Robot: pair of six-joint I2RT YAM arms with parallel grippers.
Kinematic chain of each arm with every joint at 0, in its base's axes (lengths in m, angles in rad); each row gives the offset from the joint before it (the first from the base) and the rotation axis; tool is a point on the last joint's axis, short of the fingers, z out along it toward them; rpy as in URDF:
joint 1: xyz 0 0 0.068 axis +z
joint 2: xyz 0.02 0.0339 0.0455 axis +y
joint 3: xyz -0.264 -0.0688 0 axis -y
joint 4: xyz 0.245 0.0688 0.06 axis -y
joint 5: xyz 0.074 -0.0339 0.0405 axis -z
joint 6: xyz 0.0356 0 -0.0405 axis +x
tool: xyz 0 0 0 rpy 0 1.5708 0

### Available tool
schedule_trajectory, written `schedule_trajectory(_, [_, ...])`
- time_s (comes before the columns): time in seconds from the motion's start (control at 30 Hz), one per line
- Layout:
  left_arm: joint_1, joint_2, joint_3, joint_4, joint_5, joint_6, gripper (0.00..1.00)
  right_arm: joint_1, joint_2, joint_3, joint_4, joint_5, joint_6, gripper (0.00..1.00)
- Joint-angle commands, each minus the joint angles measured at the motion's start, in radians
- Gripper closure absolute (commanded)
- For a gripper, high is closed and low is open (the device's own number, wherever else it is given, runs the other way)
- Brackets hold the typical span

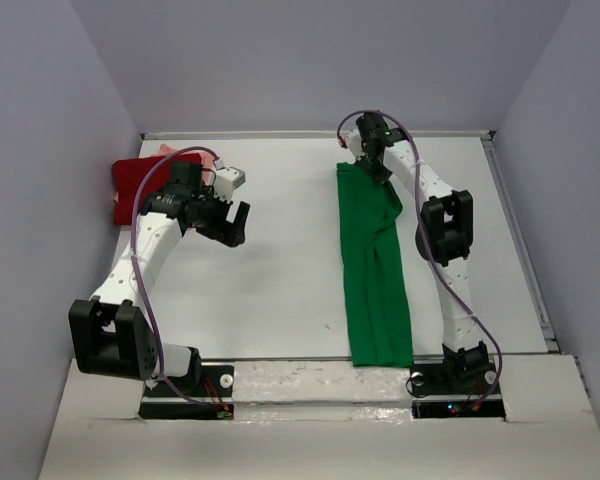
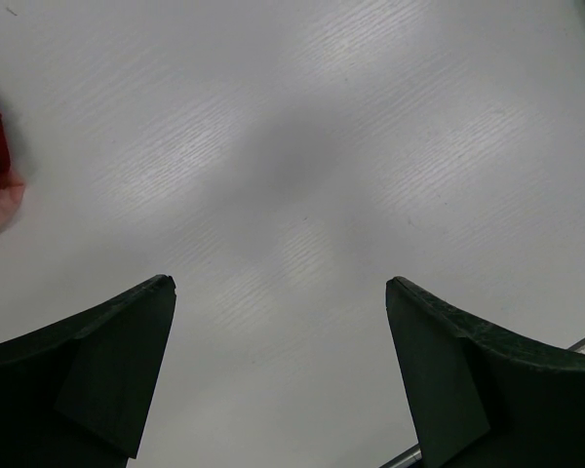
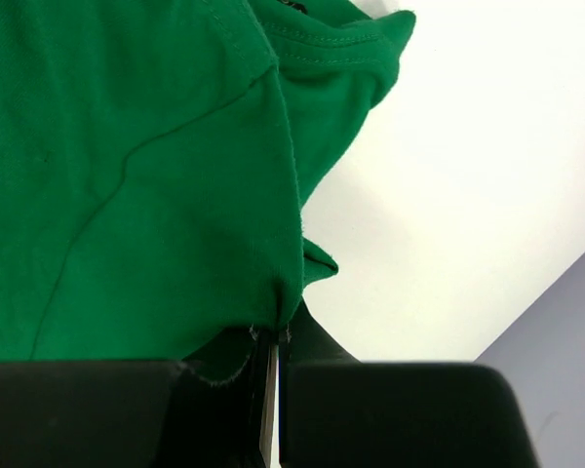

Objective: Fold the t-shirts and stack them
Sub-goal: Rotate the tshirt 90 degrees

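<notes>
Top external: the left arm [image 1: 140, 250] is covering part of the dark red t-shirt [image 1: 128, 190] in the far-left corner, the left gripper [image 1: 235, 225] spread over bare surface [image 1: 280, 290]. The right gripper [image 1: 372, 165] is pinching the green t-shirt [image 1: 375, 270] at its far end.

Overhead and close wrist views, common table [image 1: 280, 290]

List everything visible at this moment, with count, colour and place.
green t-shirt: one, bright green, a long folded strip right of centre, running from the far side to the near edge.
dark red t-shirt: one, dark red, far left of the table.
pink t-shirt: one, pale pink, peeking out at the red one's far edge.
table: one, white.
left gripper: one, black, open over bare table.
right gripper: one, black, shut on the green t-shirt's far end.
</notes>
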Motion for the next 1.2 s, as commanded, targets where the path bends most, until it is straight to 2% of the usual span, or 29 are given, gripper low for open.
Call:
schedule_trajectory(0.0, [0.006,-0.037,0.005,0.01,0.023,0.002,0.01,-0.003,-0.06,-0.008,0.03,0.034,-0.018,1.0])
schedule_trajectory(0.77, [0.006,-0.043,0.002,0.007,0.026,0.004,0.01,-0.003,-0.011,-0.045,0.0,0.156,-0.03,0.99])
schedule_trajectory(0.93, [0.007,-0.057,-0.007,0.008,0.026,0.004,0.01,-0.003,0.0,-0.068,0.013,0.202,-0.042,0.78])
schedule_trajectory(1.03, [0.009,-0.063,-0.011,0.008,0.028,0.004,0.01,-0.003,0.003,-0.082,0.021,0.214,-0.045,0.57])
schedule_trajectory(1.17, [0.012,-0.072,-0.017,0.01,0.032,0.004,0.01,-0.003,0.011,-0.091,0.026,0.222,-0.05,0.45])
